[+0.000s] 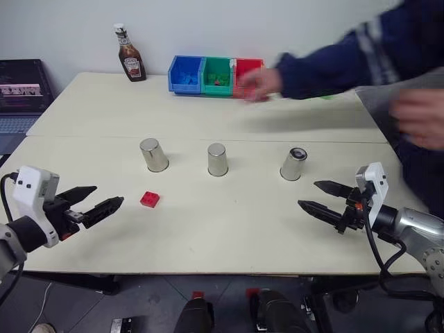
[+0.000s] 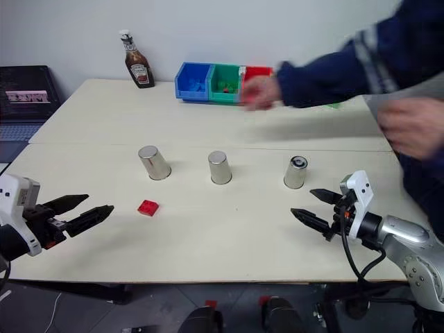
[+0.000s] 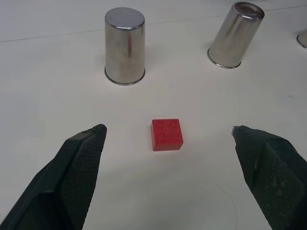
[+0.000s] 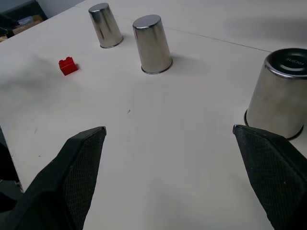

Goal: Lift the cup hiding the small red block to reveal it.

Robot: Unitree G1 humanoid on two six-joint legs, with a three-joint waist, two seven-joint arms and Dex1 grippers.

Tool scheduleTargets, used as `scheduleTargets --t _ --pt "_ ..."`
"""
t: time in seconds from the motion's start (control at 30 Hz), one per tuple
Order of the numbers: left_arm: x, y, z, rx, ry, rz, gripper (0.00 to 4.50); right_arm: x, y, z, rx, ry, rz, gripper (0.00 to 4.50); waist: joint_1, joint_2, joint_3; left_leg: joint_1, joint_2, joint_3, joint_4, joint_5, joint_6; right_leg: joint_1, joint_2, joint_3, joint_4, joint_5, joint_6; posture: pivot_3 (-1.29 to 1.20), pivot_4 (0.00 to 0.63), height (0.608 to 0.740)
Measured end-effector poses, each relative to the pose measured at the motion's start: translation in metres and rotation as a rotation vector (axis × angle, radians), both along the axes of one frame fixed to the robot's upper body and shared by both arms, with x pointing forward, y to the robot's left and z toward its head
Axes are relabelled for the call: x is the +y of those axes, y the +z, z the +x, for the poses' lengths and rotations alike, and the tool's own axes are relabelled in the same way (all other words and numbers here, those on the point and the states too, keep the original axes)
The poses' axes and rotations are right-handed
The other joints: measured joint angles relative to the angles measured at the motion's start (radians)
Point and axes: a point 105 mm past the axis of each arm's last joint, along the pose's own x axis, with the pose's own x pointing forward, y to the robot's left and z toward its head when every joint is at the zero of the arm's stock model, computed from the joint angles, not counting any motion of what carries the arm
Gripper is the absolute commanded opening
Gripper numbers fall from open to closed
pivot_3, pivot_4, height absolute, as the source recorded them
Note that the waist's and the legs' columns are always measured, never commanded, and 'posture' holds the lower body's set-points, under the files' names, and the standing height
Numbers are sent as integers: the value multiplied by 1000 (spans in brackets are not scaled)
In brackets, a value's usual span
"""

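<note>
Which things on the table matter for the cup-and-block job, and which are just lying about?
For the job:
- three upturned silver cups in a row: left cup, middle cup, right cup
- small red block, lying uncovered in front of the left cup

Lying about:
- ketchup bottle
- blue bin, green bin, red bin
- laptop
- person's hand at the bins

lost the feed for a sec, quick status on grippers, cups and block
Left gripper and right gripper open, empty. Three cups upside down in a row; small red block uncovered on the table. Person's hand at the bins.
</note>
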Motion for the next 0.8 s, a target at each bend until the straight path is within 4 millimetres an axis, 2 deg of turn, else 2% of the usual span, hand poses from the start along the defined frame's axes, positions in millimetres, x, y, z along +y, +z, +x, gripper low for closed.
scheduleTargets --t 0.8 --pt "7 2 4 -5 21 -12 4468 3 -1 3 7 -10 5 4500 0 0 0 0 0 0 0 0 0 0 0 0 1 0 0 0 150 740"
